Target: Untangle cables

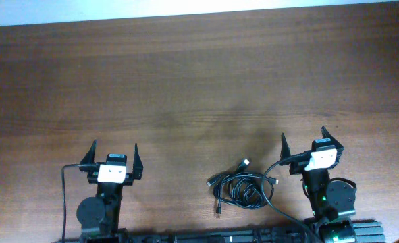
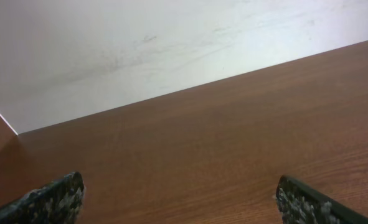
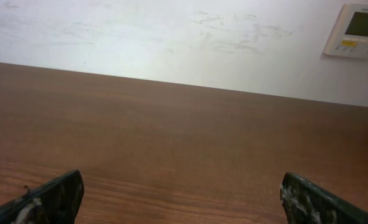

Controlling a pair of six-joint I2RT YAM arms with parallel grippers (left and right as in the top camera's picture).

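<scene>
Cables (image 1: 243, 187): on counter (image 1: 185, 81), at its near edge, between left gripper (image 1: 114, 146) and right gripper (image 1: 304, 133), nearer the right.

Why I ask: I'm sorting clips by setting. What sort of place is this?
Probably an indoor lab or office workstation: a wooden table with a small bundle of cables on it, a plain, scuffed white wall behind, and a wall-mounted control panel, perhaps a thermostat.
</scene>
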